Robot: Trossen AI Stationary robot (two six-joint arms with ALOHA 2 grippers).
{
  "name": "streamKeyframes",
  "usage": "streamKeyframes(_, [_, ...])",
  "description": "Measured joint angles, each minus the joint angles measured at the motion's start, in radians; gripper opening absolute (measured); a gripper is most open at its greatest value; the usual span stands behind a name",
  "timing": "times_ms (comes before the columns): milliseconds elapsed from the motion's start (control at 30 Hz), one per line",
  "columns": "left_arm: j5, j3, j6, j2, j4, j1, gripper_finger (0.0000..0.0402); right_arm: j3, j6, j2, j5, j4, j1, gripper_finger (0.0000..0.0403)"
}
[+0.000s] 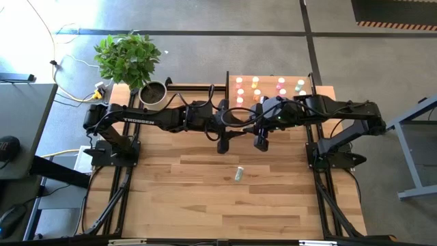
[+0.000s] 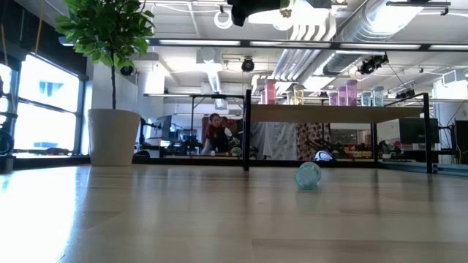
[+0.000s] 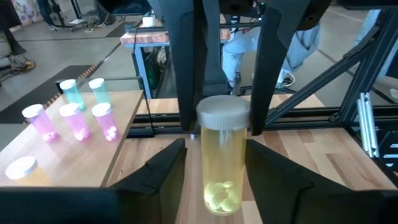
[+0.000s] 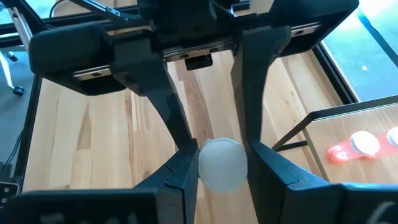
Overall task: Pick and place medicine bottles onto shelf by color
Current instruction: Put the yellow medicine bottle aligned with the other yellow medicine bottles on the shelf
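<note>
Left wrist view shows a yellow bottle [image 3: 222, 180] upright in mid-air, white cap up and pale pills at its bottom, between two pincers at once. The left pincer [image 3: 216, 152] has let go: its fingers [image 3: 158, 177] stand either side of the bottle's body with a narrow gap on each side. The right pincer [image 3: 222, 112] comes in from the far side and is clenched on the cap.

In the right wrist view that pincer's own fingers [image 4: 183, 171] press against both sides of the white cap, above the counter [image 4: 81, 130].

The high view puts both arms reaching toward each other over the middle of the counter, just in front of the shelf [image 1: 268, 85]. Rows of bottles stand on the shelf; the left wrist view shows three pink ones [image 3: 76, 119] and two green ones [image 3: 71, 93] grouped by colour.

One green bottle [image 1: 239, 174] lies on its side on the counter, well apart from the shelf and nearer the front edge.

A potted plant [image 1: 128, 58] stands at the far left corner. A person [image 2: 214, 131] shows in the room behind.
</note>
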Motion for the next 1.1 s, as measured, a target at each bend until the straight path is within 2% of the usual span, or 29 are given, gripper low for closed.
streamKeyframes(133, [-0.03,0.0,0.003,0.0,-0.008,0.0,0.0188,0.0,0.0,0.0,0.012,-0.011,0.0,0.0093])
streamKeyframes(333, [-0.098,0.0,0.003,0.0,-0.015,0.004,0.0227,0.0,0.03,-0.027,0.101,-0.104,0.0,0.0094])
streamKeyframes(533, [-0.105,0.0,0.003,0.0,-0.017,0.008,0.023,0.0,0.04,-0.082,0.188,-0.141,-0.029,0.0095])
streamKeyframes(733, [-0.105,0.0,0.003,-0.001,-0.017,0.007,0.0228,0.0,0.033,-0.133,0.314,-0.174,-0.129,0.0096])
streamKeyframes(900, [-0.105,0.0,0.011,-0.001,-0.017,0.007,0.0228,-0.02,0.019,-0.141,0.291,-0.16,-0.251,0.0096])
streamKeyframes(1100, [-0.107,0.0,0.015,-0.001,-0.019,0.007,0.0227,-0.215,-0.007,-0.165,0.117,-0.014,-0.381,0.0096])
